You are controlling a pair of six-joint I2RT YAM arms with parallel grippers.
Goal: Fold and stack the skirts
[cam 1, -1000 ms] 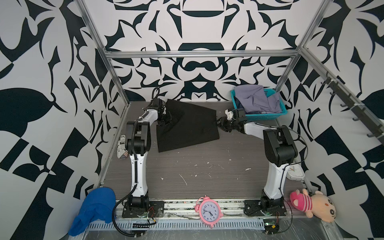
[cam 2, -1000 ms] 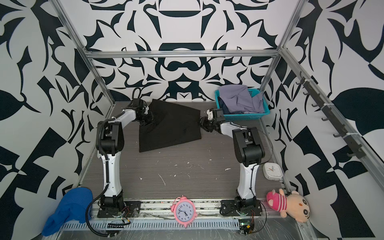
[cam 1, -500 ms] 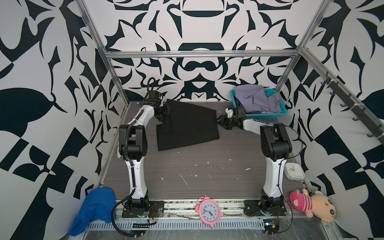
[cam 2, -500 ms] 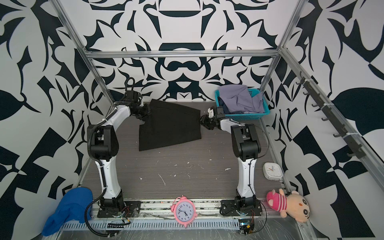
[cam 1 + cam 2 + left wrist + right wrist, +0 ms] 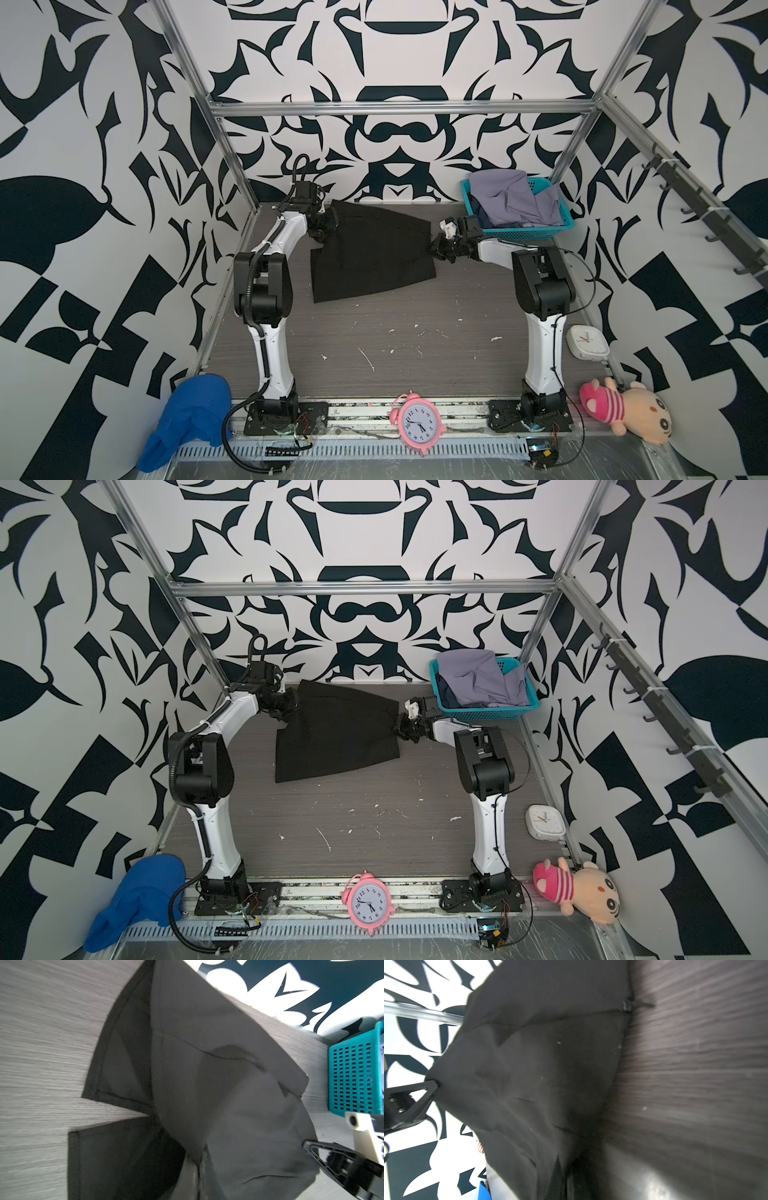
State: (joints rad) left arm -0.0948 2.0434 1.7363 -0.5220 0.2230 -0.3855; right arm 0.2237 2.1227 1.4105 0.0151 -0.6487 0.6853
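Jaws pinching opposite edges, black skirt (image 5: 374,253) spread

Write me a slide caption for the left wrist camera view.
Black skirt draped over the grey table, right gripper shut on its far edge beside the teal basket.

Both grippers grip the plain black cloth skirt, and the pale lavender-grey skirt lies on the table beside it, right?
No: the pale lavender-grey skirt sits in the teal plastic basket, per both top views. Left gripper and right gripper do grip the plain black skirt.
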